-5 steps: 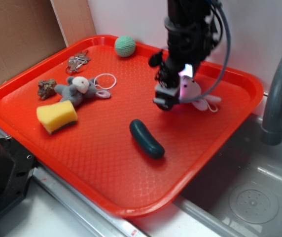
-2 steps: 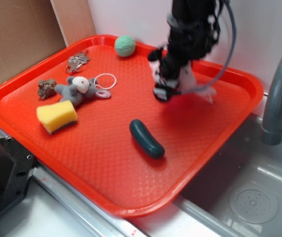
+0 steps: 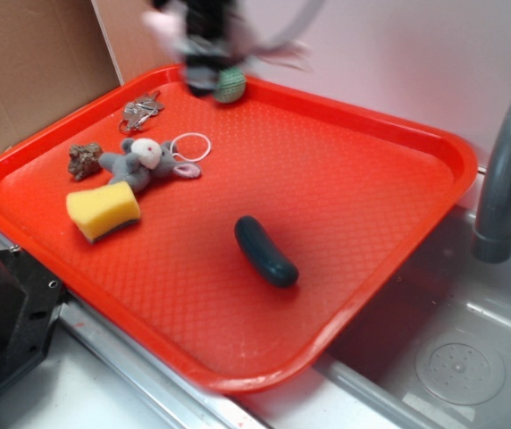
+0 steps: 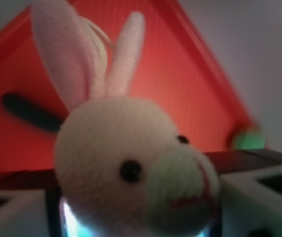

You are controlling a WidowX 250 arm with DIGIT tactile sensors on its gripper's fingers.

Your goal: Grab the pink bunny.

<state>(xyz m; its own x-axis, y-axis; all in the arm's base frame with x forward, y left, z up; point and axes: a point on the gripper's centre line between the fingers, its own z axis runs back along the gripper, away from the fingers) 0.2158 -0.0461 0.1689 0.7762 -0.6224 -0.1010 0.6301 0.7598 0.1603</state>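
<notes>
Up at the far left, above the red tray (image 3: pixel 398 192) holding a grey plush mouse (image 3: pixel 144 164), yellow sponge (image 3: pixel 103 211), dark green pickle (image 3: pixel 265 251) and green ball (image 3: pixel 230 85), the blurred tool (image 3: pixel 204 67) clamps the pink bunny (image 4: pixel 131 163)

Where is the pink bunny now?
The pink bunny fills the wrist view, held between the gripper fingers, lifted above the tray's far edge near the green ball.

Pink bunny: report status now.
Gripper shut on pink bunny, lifted above the tray's far left corner, near the green ball. Exterior view blurred. Nothing in the way.
</notes>
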